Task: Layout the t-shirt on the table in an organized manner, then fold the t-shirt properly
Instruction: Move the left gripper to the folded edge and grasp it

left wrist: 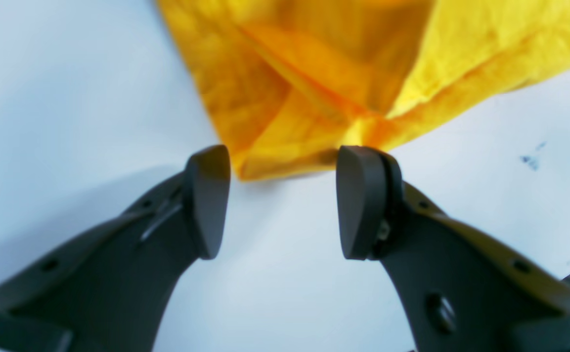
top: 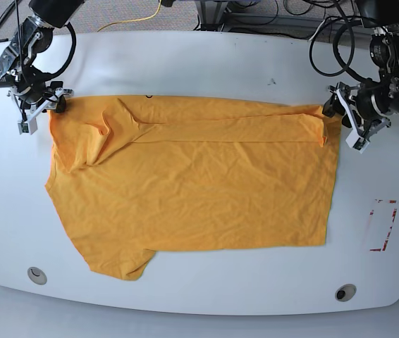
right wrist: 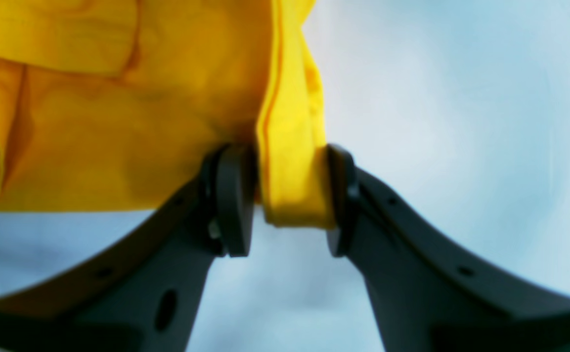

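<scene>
- Orange-yellow cotton, wrinkled all over: the t-shirt (top: 192, 193) lies spread across the middle of the table (top: 206, 63), with a long band folded over along its far edge.
- One sleeve pokes out at the near left of the base view, close to a round grey grommet (top: 37, 274).
- The right gripper (right wrist: 290, 200) is at the shirt's far corner on that view's left, and its wrist camera shows a bunched yellow hem between the two dark pads, still part open: it doesn't have the cloth yet.
- The left gripper (left wrist: 282, 200) is over at the opposite far corner; its jaws stand wide apart, the folded corner of the shirt just beyond the fingertips, nothing between them.
- A red tape outline (top: 383, 225) sits on the bare white top, off to the right of the shirt.
- A second grommet (top: 345, 292) is near the front edge.
</scene>
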Motion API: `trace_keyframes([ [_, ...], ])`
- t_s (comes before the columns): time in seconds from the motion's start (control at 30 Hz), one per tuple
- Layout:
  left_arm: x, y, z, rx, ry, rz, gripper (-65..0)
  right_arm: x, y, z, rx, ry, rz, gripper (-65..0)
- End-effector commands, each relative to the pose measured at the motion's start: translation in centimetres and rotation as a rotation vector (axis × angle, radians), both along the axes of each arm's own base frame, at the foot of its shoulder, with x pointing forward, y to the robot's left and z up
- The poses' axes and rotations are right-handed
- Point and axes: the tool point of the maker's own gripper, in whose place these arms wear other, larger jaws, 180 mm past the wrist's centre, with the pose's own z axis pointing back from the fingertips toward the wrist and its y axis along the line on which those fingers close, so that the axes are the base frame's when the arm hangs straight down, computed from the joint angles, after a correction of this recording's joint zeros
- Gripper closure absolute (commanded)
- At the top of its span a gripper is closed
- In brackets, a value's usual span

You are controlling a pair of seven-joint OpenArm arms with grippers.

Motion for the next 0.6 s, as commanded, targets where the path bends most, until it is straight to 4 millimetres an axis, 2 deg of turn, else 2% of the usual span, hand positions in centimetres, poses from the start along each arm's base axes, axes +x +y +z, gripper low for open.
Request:
trace_keyframes([
  [0.0, 0.5, 0.3, 0.5, 0.032, -0.028, -0.015, -32.8, -0.1, -0.5, 0.3, -0.018, 0.008, 0.002, -22.5],
  [0.2, 0.2, -1.2, -0.6, 0.056, -0.015, -0.054, -32.8, -0.1, -0.4, 0.3, -0.017, 0.008, 0.002, -22.5],
  [0.37, 0.0, -1.2, -1.2, 0.1, 0.004, -0.065, -32.5, -0.1, -0.4, 0.3, -0.017, 0.008, 0.002, -22.5],
  [0.5, -0.2, -0.5, -1.7, 0.162, 0.022, -0.063, -32.2, -0.1, -0.5, 0.3, -0.017, 0.008, 0.0, -22.2],
  [0.57, -0.3, -0.2, -1.8, 0.184, 0.03, -0.059, -30.0, -0.1, -0.6, 0.3, -0.017, 0.007, -0.003, -21.4],
])
